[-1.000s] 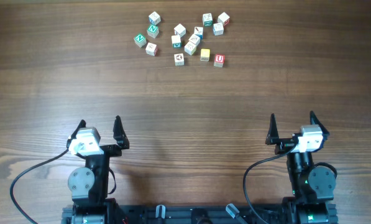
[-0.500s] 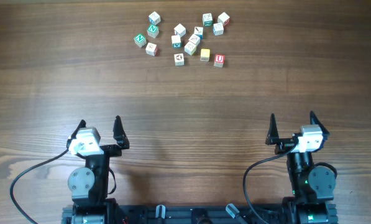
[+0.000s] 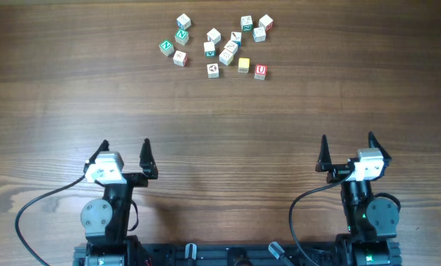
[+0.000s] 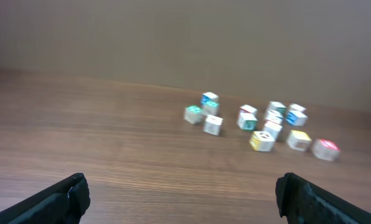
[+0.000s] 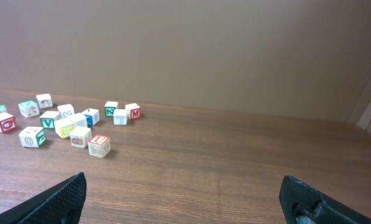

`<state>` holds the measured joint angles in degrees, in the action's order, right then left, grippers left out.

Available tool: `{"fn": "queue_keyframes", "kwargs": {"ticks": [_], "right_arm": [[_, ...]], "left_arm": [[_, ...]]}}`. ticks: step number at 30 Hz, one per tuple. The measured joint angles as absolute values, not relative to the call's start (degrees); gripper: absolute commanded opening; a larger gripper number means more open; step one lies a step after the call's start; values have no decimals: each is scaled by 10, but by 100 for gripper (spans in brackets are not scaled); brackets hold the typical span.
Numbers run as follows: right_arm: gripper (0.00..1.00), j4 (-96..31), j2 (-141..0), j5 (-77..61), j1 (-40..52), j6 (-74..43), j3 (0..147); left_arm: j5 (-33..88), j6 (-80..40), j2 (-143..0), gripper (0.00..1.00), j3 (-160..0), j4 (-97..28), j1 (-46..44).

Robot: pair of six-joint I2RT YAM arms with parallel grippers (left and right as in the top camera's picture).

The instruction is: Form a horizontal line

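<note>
Two grippers are sitting open-wide and holding nothing: the left gripper (image 3: pixel 125 144) and the right gripper (image 3: pixel 347 138) are both parked at the near edge of the table (image 3: pixel 220 125), well apart from the yellow cube (image 3: pixel 244 65), one off to either side of it. Taking that yellow cube as reference: the red U cube (image 3: pixel 260 72) is lying just right of it, not touching and slightly nearer the arms. The brown-picture cube (image 3: pixel 213 70) is lying to its left with a wider gap, also slightly nearer the arms. The green-marked cube (image 3: pixel 210 49) is sitting left of it and farther from the arms, in among the loose cluster (image 3: pixel 227 57) of other letter cubes. So the three white cubes are not lining up as one row; yellow is sitting between two of them. Both wrist views are showing the jaws spread wide with the cubes far ahead; the left wrist view is blurring, so its cube faces are unreadable.
</note>
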<state>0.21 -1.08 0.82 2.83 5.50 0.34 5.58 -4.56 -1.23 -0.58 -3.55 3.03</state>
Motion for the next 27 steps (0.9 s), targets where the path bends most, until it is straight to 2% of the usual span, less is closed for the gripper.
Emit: {"fn": "queue_keyframes", "kwargs": {"ticks": [7, 16, 27], "right_arm": [[100, 2, -11, 8, 28, 55, 3], [100, 2, -11, 8, 28, 55, 3], [100, 2, -11, 8, 28, 55, 3]], "left_arm": [[78, -47, -12, 100, -6, -37, 30], [90, -48, -13, 100, -59, -165, 30], [91, -59, -18, 100, -167, -241, 30]]}}
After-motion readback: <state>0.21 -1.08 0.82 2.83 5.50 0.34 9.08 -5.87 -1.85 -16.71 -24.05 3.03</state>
